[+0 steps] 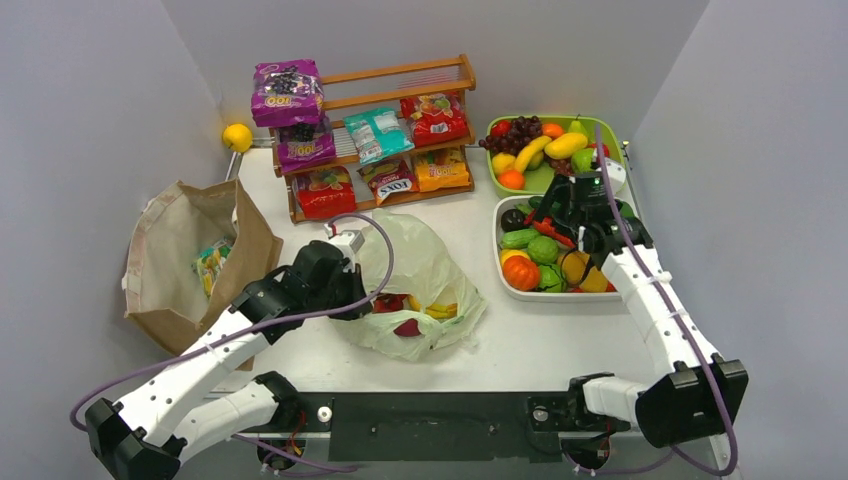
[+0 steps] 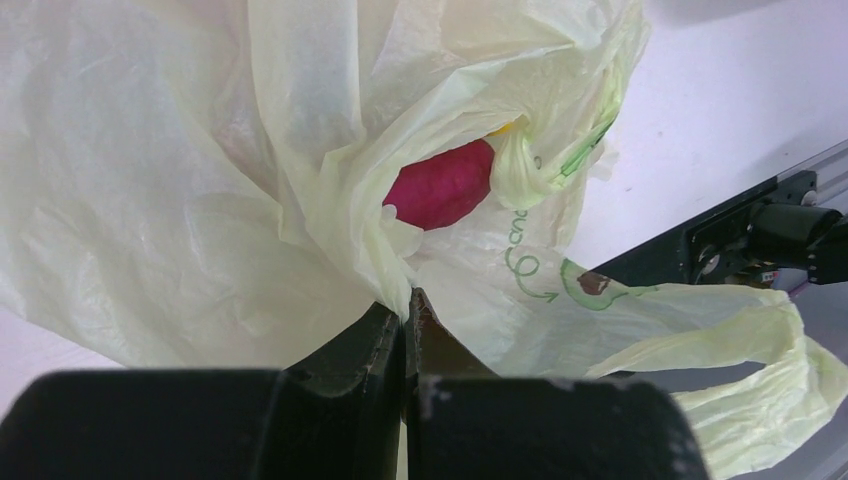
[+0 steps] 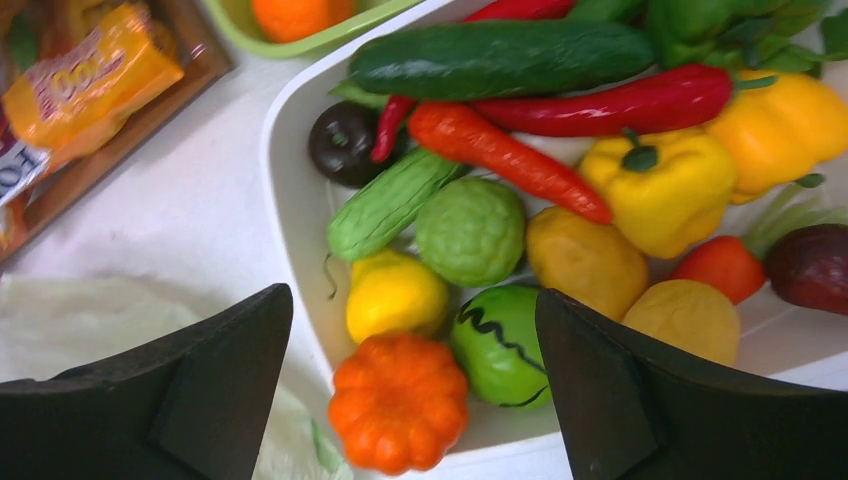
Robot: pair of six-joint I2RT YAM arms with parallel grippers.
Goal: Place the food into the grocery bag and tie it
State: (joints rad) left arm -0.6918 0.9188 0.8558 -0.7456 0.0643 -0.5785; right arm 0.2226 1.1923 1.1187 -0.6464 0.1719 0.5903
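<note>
Left pinching the bag film, right open over the veg tray.

The thin translucent pale green plastic grocery bag lies crumpled mid white table, in front of the wooden rack of snack packets. The left gripper has its black fingers pressed together on a fold of film at the bag mouth. A glossy red toy piece shows in the opening, with yellow pieces beside it. One loop handle trails loose. The right gripper hangs over the white rectangular tray of toy vegetables, fingers spread wide with nothing between them and the small orange pumpkin below. The stiff brown paper bag sits far left.
</note>
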